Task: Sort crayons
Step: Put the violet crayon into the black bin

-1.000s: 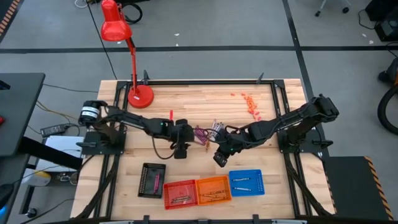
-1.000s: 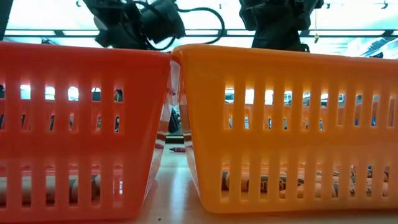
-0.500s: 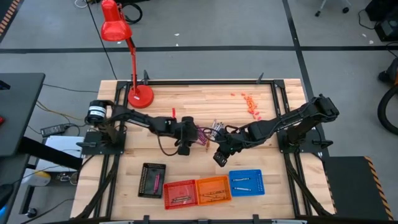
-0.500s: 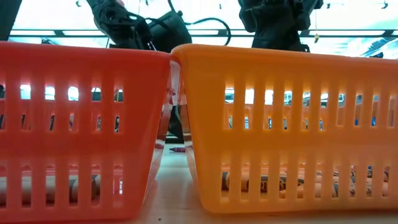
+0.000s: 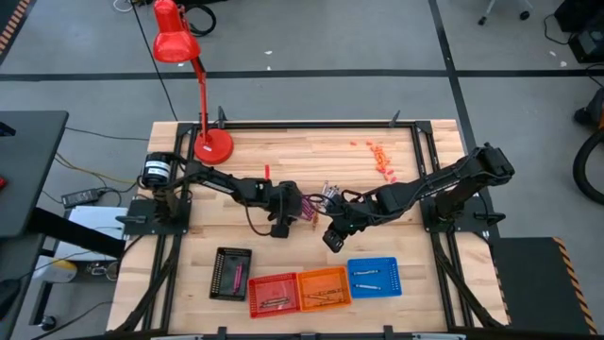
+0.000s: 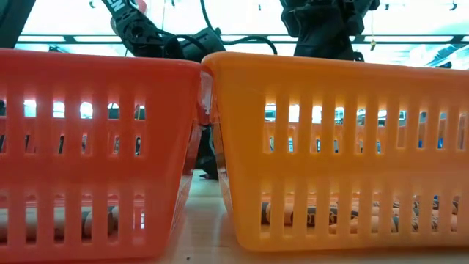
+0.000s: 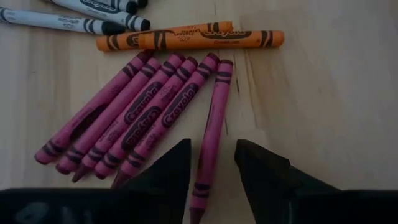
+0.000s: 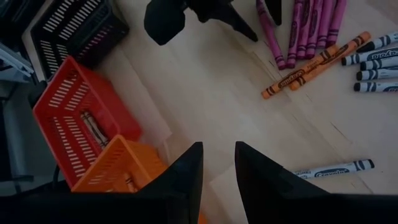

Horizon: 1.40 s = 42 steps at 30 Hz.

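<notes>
The crayons [image 5: 318,201] lie loose at mid-table. In the left wrist view they show as several magenta ones [image 7: 124,118] side by side, two orange ones [image 7: 205,39] and white ones [image 7: 68,22]. My left gripper [image 5: 302,210] is open and low over the table. Its fingers stand on either side of the near end of the outermost magenta crayon [image 7: 210,134], with a gap on each side. My right gripper [image 8: 219,155] is open and empty, above bare wood between the pile and the baskets. One white crayon [image 8: 333,169] lies apart from the pile.
A black basket [image 5: 231,273], a red basket [image 5: 274,293], an orange basket [image 5: 324,287] and a blue basket [image 5: 375,278] stand in a row at the near edge, some holding crayons. A red desk lamp [image 5: 212,144] stands far left. Small red-pink bits [image 5: 380,159] lie far right.
My left gripper has moved toward the table's right edge, to the crayon pile, and has come down. In the low view it now shows in the gap between the red and orange baskets.
</notes>
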Each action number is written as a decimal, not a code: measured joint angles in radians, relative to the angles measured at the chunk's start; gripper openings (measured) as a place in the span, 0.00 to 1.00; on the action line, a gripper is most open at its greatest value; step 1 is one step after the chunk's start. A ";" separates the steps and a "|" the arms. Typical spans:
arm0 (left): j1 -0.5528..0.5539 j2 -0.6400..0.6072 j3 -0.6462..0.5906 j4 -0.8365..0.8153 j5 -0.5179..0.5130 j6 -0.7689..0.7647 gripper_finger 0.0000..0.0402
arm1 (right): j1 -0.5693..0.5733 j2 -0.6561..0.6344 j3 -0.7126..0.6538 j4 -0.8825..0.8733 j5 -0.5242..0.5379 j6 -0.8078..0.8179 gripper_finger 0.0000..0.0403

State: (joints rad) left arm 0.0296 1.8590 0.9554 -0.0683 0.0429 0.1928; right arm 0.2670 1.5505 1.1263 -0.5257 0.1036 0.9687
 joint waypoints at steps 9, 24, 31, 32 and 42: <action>0.003 0.003 0.000 -0.020 0.026 -0.117 0.08 | 0.002 0.000 0.000 0.001 0.000 0.000 0.24; 0.000 -0.093 -0.011 -0.108 0.034 -0.332 0.07 | 0.002 0.000 0.000 -0.001 0.000 -0.045 0.24; -0.003 -0.196 -0.008 -0.224 0.044 -0.428 0.08 | 0.002 0.000 0.000 0.001 0.017 -0.046 0.24; -0.004 -0.215 -0.008 -0.253 0.055 -0.452 0.08 | 0.002 0.000 0.000 0.004 0.023 -0.046 0.24; -0.090 -0.418 -0.006 -0.544 0.131 -0.789 0.08 | 0.002 0.000 0.000 0.017 0.034 -0.082 0.24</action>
State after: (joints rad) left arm -0.0607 1.4408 0.9493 -0.6128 0.1744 -0.5962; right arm 0.2692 1.5501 1.1259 -0.5085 0.1375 0.8867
